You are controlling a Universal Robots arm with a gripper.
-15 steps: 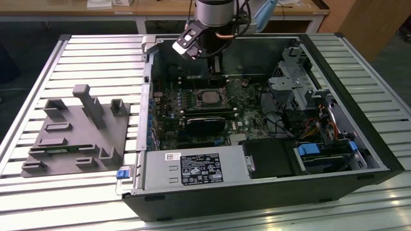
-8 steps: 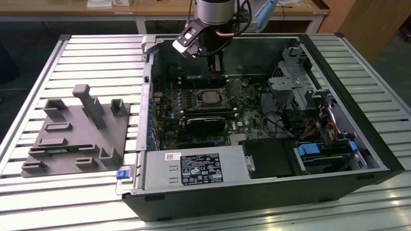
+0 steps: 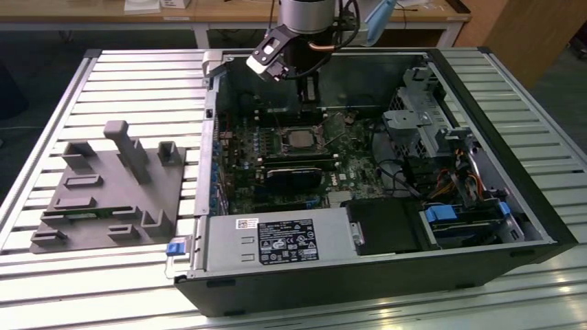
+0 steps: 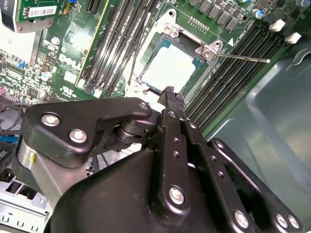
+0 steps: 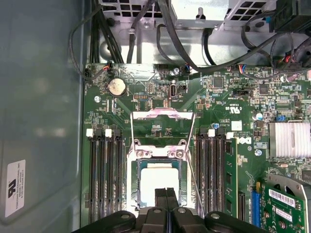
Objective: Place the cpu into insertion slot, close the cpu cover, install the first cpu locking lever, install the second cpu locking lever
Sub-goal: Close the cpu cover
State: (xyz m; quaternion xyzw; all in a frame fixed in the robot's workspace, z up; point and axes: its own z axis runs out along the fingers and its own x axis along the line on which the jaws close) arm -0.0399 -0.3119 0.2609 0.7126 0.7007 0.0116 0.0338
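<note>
While the small, flat, silvery-topped square cpu (image 5: 158,182) sits in the metal-rimmed insertion slot (image 5: 138,184), the black hand (image 5: 166,191), clenched on nothing, hovers over the chip's edge farthest from the thin, windowed metal cpu cover (image 5: 163,114), which appears folded back.

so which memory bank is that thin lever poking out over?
The bank beside the grey case wall; the lever lies across its slots. The other bank sits by the green card.
</note>
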